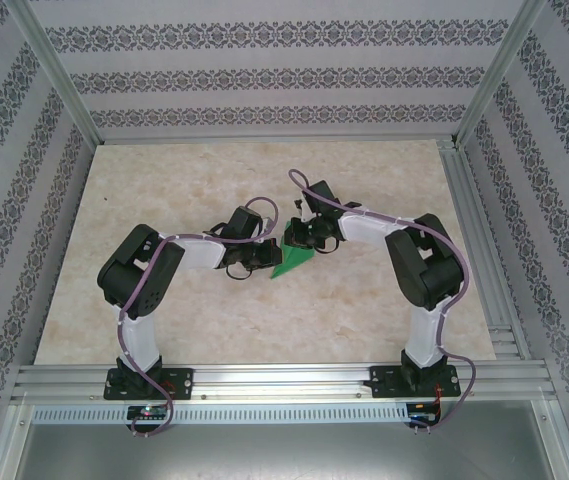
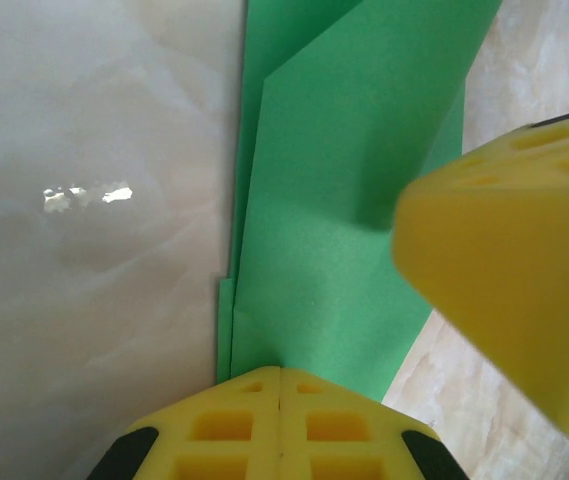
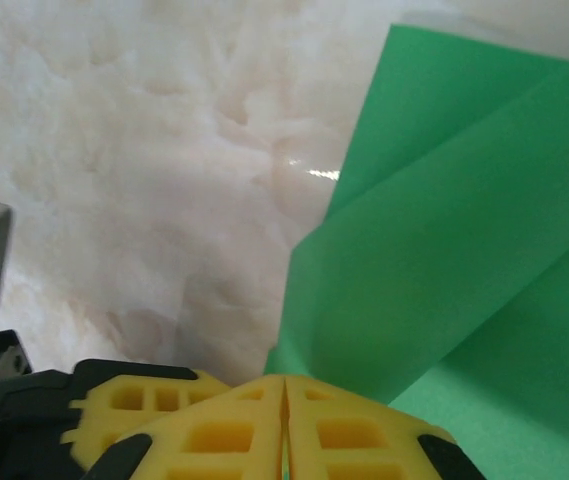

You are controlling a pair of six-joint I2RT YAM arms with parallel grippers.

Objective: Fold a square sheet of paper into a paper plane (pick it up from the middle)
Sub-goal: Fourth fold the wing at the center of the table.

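The green paper (image 1: pixel 292 262) lies folded into a narrow, layered pointed shape near the middle of the table, between both grippers. My left gripper (image 1: pixel 262 262) is shut, and its yellow fingertips (image 2: pixel 264 385) rest on the near end of the flat folded layers (image 2: pixel 344 200). Just right of it, my right gripper (image 1: pixel 301 238) is shut on the edge of a raised green flap (image 3: pixel 444 260), which meets its closed tips (image 3: pixel 284 382). One right finger (image 2: pixel 514 280) looms over the paper in the left wrist view.
The pale marble tabletop (image 1: pixel 164 190) stretches wide on all sides of the paper. Aluminium frame rails (image 1: pixel 264 380) run along the near edge, and patterned walls close in the back and sides. The left gripper's yellow pad (image 3: pixel 134 405) sits close beside the right one.
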